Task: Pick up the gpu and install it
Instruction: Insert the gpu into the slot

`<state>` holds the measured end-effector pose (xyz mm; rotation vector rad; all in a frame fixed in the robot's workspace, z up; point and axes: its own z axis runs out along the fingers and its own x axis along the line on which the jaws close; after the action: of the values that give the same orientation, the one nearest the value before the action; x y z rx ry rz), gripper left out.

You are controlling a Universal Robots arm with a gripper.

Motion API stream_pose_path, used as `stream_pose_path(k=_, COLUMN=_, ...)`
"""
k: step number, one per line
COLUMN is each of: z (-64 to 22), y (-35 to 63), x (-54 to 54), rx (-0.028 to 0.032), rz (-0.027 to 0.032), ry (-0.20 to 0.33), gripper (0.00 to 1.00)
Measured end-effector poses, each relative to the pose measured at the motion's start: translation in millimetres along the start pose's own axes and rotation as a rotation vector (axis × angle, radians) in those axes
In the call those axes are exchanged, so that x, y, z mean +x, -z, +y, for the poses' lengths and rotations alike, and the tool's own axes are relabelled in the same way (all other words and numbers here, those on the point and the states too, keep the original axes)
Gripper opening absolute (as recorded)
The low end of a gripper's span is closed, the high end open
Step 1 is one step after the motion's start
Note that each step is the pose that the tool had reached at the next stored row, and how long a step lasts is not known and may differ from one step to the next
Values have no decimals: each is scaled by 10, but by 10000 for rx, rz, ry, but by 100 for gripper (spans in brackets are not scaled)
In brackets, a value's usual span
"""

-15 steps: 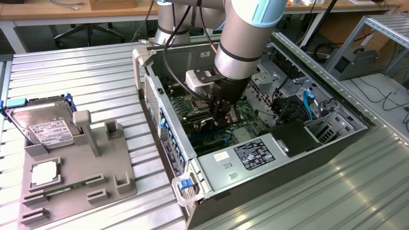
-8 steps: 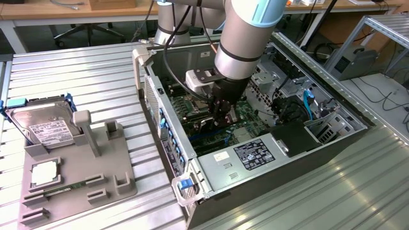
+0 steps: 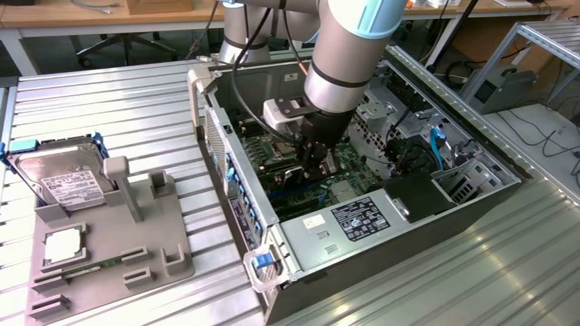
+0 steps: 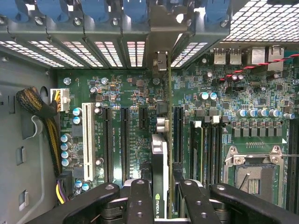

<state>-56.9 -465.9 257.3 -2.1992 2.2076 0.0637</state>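
Observation:
My gripper (image 4: pixel 161 205) is shut on the gpu (image 4: pixel 160 154), which I see edge-on as a thin card with a pale green-marked edge between the black fingers (image 4: pixel 140 200). The card stands upright over the green motherboard (image 4: pixel 140 100), in line with the black expansion slots (image 4: pixel 125 142). Its bracket end (image 4: pixel 161 60) reaches the rear slot openings of the case. In the exterior view the gripper (image 3: pixel 316 159) is low inside the open computer case (image 3: pixel 363 224), and the gpu (image 3: pixel 311 173) is a dark shape under the fingers, just above the board.
A grey parts holder (image 3: pixel 136 265) lies at the exterior view's left, carrying a silver hard drive (image 3: pixel 64 180) in a blue-edged frame, a processor (image 3: pixel 64 244) and a green memory stick (image 3: pixel 86 269). A white slot (image 4: pixel 87 140), a cable bundle (image 4: pixel 39 109) and the processor socket (image 4: pixel 254 175) flank the card.

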Motion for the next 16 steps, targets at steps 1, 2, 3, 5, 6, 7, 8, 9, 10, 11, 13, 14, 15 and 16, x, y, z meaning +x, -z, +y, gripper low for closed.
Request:
stream_pose_path(k=1, z=0, y=-4, x=0, rx=0, rz=-2, ry=-3, gripper=27)
stream_pose_path(k=2, z=0, y=-6, x=0, rx=0, rz=-1, ry=-5, gripper=27)
stream_pose_path(k=3, z=0, y=-7, x=0, rx=1, rz=-1, ry=-7, gripper=27)
stream_pose_path(k=5, z=0, y=-8, x=0, rx=2, rz=-3, ry=-8, gripper=27)
stream_pose_path(k=6, z=0, y=-8, x=0, rx=1, rz=-2, ry=-8, gripper=27)
stream_pose_path(k=7, z=0, y=-7, x=0, rx=2, rz=-4, ry=-8, gripper=27)
stream_pose_path(k=8, z=0, y=-6, x=0, rx=3, rz=-6, ry=-8, gripper=27)
stream_pose_path(k=9, z=0, y=-3, x=-1, rx=4, rz=-8, ry=-7, gripper=27)
stream_pose_path(k=10, z=0, y=3, x=-1, rx=5, rz=-9, ry=-8, gripper=27)
stream_pose_path(k=11, z=0, y=9, x=-1, rx=3, rz=-3, ry=-8, gripper=27)
stream_pose_path(k=13, z=0, y=15, x=-1, rx=5, rz=-6, ry=-7, gripper=27)
stream_pose_path(k=14, z=0, y=18, x=-1, rx=7, rz=-7, ry=-8, gripper=27)
stream_pose_path(k=15, z=1, y=20, x=-1, rx=9, rz=-7, ry=-8, gripper=27)
stream_pose_path(k=16, z=1, y=22, x=-1, rx=10, rz=-7, ry=-8, gripper=27)
